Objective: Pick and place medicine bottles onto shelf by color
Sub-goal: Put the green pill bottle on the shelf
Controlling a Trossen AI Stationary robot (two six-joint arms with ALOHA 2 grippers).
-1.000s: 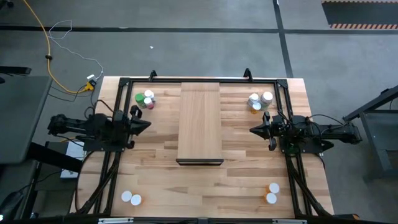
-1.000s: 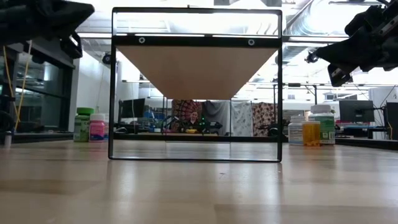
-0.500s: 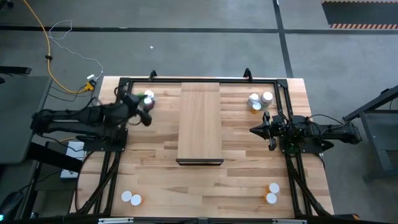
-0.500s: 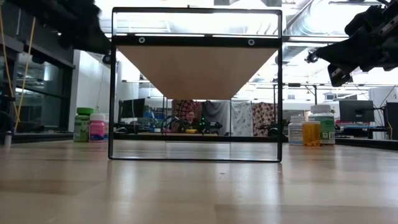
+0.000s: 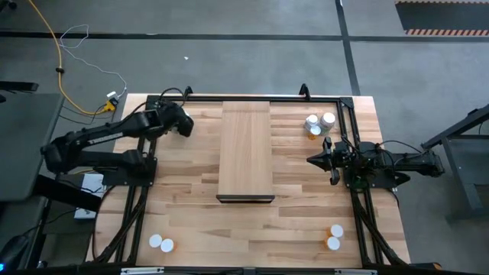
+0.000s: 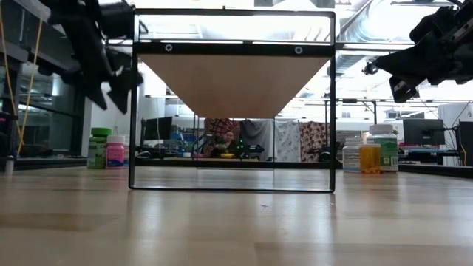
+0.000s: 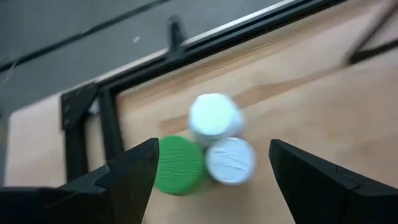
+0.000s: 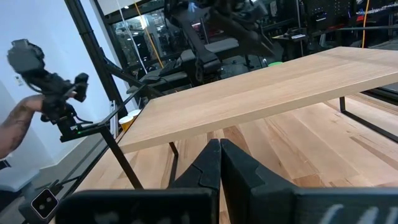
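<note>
At the table's far left stands a group of three medicine bottles: a green cap (image 7: 179, 165) and two white caps (image 7: 214, 116) (image 7: 230, 160). In the low view the green bottle (image 6: 100, 148) and a pink one (image 6: 115, 150) stand on the tabletop. My left gripper (image 7: 211, 180) hangs open above this group, pointing down, touching nothing; it hides the bottles in the high view (image 5: 182, 122). The shelf (image 5: 246, 149) stands mid-table on a black frame. My right gripper (image 5: 312, 160) waits shut at the shelf's right, clear of the table.
Three more bottles (image 5: 319, 124) stand at the far right, two (image 5: 160, 244) at the near left and two (image 5: 334, 237) at the near right. A black frame (image 5: 153, 103) runs along the table's far edge. A person's arm (image 8: 18, 118) shows beyond the table.
My left gripper has swung from beside the shelf's left toward the table's far edge, over the far-left bottle group, has tipped to point down and has opened. The bottles have stayed in place.
</note>
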